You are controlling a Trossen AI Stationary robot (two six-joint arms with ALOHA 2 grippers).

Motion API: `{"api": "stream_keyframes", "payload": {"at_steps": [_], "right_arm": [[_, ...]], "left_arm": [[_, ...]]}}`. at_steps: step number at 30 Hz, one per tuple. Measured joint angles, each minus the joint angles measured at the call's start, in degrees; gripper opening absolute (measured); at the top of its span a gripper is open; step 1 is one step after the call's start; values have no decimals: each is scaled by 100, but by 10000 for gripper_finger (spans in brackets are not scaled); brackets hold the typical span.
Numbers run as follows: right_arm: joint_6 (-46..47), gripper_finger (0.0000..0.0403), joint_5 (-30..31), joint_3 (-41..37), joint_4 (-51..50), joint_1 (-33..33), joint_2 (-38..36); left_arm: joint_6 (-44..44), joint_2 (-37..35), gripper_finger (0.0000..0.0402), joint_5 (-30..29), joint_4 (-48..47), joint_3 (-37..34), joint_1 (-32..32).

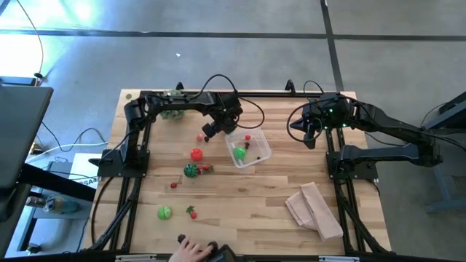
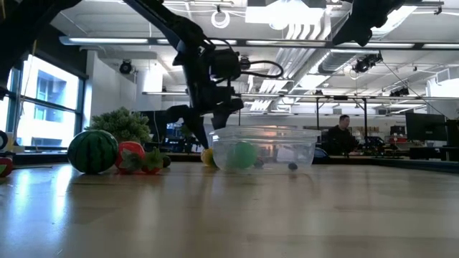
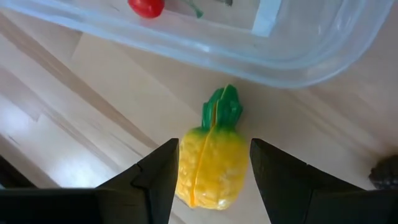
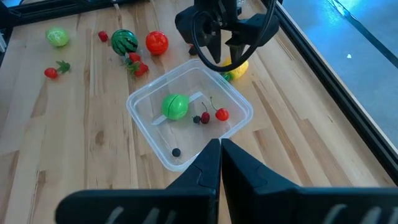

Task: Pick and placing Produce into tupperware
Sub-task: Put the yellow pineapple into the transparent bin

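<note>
A yellow toy pineapple (image 3: 212,171) with a green crown (image 3: 222,107) lies on the table just outside the clear tupperware (image 1: 248,147). My left gripper (image 3: 214,152) points down over it, part open. The tupperware holds a green ball (image 4: 175,106), cherries (image 4: 211,116) and a small dark berry (image 4: 176,152). More produce rests on the table to its left: a red tomato (image 1: 196,154), a small watermelon (image 1: 191,170), a green fruit (image 1: 165,212) and a strawberry (image 1: 192,212). My right gripper (image 4: 219,144) waits shut, raised at the far right. My left gripper is still above the pineapple's yellow body, its two fingers not yet around it. The fingers come from above, slanting down, and stay above the fruit. In the low view the pineapple (image 2: 208,158) sits low at table level beside the tupperware's wall.
A tan folded cloth (image 1: 314,209) lies at the near right. A pale-green spiky plant (image 1: 173,110) stands at the far left corner. A person's hand (image 1: 191,251) shows at the near edge. Dark frame rails (image 1: 131,167) run along both sides.
</note>
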Motion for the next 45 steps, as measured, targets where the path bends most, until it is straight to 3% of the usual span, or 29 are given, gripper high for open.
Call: {"api": "stream_keyframes", "payload": {"at_steps": [23,29,45], "right_arm": [[0,4,2,0,-2,0,0],[0,4,2,0,0,1,0],[0,4,2,0,-1,0,0]], "left_arm": [[-254,0,189,-7,0,0,-277],[-454,0,189,-594,128,0,-344],[-1036,0,188,-1145,156,0,-320]]}}
